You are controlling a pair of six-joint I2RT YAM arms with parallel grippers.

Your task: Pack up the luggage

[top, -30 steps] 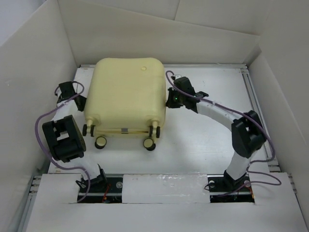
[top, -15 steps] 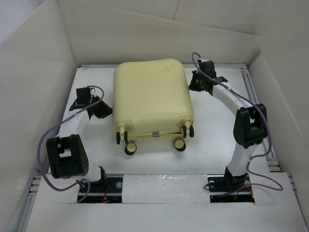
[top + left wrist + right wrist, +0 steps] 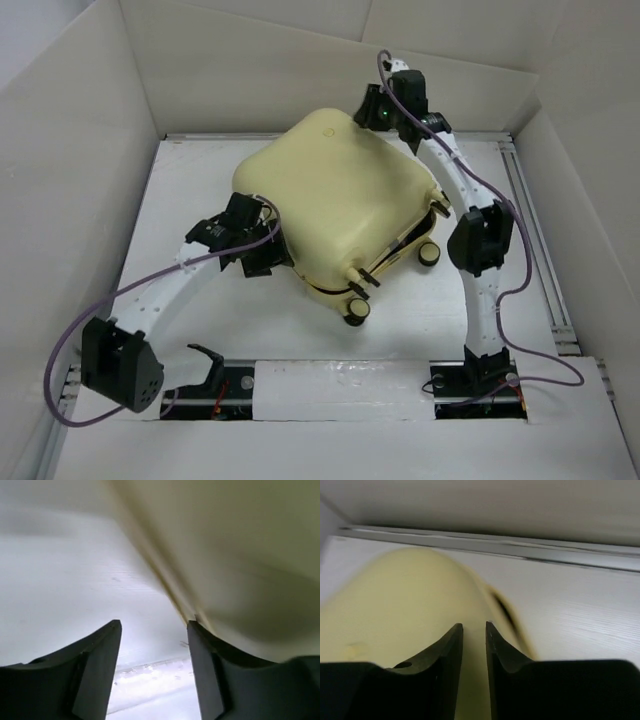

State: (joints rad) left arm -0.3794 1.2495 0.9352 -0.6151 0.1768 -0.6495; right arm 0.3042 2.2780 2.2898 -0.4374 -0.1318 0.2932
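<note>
Pale yellow hard-shell suitcase (image 3: 345,200) sits skewed near the bench's (image 3: 200,185) far edge. Left hand (image 3: 155,625) spread, right hand (image 3: 474,626) slightly open. Push evenly.

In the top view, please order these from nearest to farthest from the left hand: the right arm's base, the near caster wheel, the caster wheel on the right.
1. Near caster wheel, right of the left hand, under the luggage's corner.
2. Right caster wheel, further right along the luggage's edge.
3. Right arm's base, at the near edge, far right.
</note>
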